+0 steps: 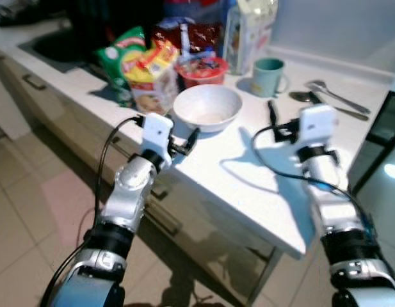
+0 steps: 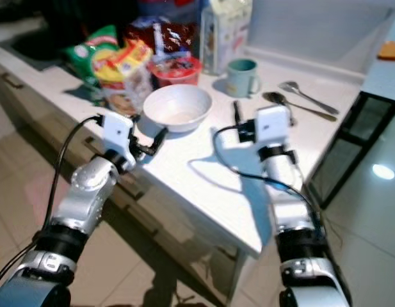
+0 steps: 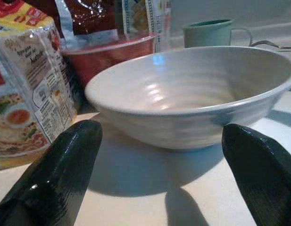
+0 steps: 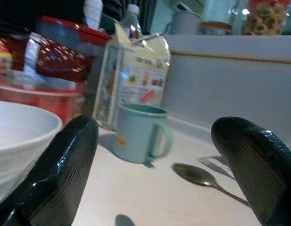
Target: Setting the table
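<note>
A white bowl (image 1: 207,107) stands empty on the white counter (image 1: 248,173), in front of the food packets. My left gripper (image 1: 184,142) hovers open just short of the bowl's near side, and the left wrist view has the bowl (image 3: 192,94) between its two fingers. Behind the bowl to the right are a teal mug (image 1: 269,77), a spoon (image 1: 306,98) and a fork (image 1: 331,93). My right gripper (image 1: 274,121) is open above the counter, right of the bowl, pointing toward the mug (image 4: 138,132) and spoon (image 4: 202,176). Neither gripper holds anything.
Noodle and snack packets (image 1: 149,77), a red cup-noodle tub (image 1: 200,69) and a tall carton (image 1: 248,25) crowd the back of the counter. A sink (image 1: 56,45) lies at the far left. Drawers run under the counter edge. A black-framed table stands at the right.
</note>
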Robot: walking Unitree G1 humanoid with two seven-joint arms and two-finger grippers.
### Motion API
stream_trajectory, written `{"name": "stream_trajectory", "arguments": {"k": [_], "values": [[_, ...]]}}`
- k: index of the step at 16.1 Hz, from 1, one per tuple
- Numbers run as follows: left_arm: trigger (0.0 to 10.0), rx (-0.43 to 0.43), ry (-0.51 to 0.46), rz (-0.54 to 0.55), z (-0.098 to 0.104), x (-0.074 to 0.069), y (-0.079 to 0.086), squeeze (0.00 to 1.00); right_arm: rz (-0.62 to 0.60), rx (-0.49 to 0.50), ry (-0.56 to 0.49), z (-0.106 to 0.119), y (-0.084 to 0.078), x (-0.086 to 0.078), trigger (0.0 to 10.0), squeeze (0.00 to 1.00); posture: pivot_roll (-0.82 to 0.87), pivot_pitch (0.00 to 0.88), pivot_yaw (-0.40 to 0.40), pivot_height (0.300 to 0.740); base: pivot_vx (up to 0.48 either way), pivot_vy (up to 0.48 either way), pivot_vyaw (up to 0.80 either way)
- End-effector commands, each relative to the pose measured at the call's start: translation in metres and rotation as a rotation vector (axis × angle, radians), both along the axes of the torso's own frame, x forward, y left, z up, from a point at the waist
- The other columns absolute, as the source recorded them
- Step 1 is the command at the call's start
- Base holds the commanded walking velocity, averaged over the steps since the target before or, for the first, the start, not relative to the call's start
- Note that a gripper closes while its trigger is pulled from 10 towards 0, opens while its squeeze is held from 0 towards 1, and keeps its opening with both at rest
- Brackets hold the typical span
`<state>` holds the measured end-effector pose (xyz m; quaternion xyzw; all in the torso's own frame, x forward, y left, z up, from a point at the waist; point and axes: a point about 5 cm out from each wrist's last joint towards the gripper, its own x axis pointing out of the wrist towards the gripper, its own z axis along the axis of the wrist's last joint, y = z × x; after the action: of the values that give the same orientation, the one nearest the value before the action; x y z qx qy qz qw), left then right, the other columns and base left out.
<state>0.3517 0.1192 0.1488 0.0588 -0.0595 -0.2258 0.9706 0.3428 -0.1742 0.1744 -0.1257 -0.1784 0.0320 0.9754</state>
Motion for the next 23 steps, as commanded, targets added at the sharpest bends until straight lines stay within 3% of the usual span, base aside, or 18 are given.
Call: {"name": "stream_trajectory", "arguments": {"k": [1,8,12,16,19,23], "values": [[10.0,0.016,-0.017,0.033,0.004,0.001,0.012,0.00,0.035,0.004,-0.015,0.003,0.012,-0.001,10.0,0.00,-0.06,0.014,0.091,0.740,0.000,0.000,0.00],[10.0,0.052,-0.046,0.052,0.010,0.005,0.017,0.00,0.042,0.009,-0.050,0.014,0.012,-0.002,10.0,0.00,-0.07,0.017,0.096,0.740,0.000,0.000,0.00],[10.0,0.072,-0.088,0.059,0.016,0.006,0.018,0.00,0.062,0.047,-0.111,0.035,0.014,-0.004,10.0,0.00,-0.08,0.010,0.100,0.740,0.000,0.000,0.00],[10.0,0.063,-0.100,0.056,0.018,0.006,0.017,0.00,0.042,0.220,-0.055,0.039,0.004,0.004,10.0,0.00,-0.08,0.000,0.097,0.740,0.000,0.000,0.00],[10.0,0.054,-0.103,0.050,0.017,0.005,0.015,0.00,0.028,0.274,-0.020,0.042,-0.004,0.015,10.0,0.00,-0.07,0.000,0.091,0.740,0.000,0.000,0.00],[10.0,0.050,-0.109,0.058,0.017,0.003,0.017,0.00,0.033,0.515,0.109,0.034,-0.005,0.028,10.0,0.00,-0.05,0.000,0.083,0.740,0.000,0.000,0.00]]}}
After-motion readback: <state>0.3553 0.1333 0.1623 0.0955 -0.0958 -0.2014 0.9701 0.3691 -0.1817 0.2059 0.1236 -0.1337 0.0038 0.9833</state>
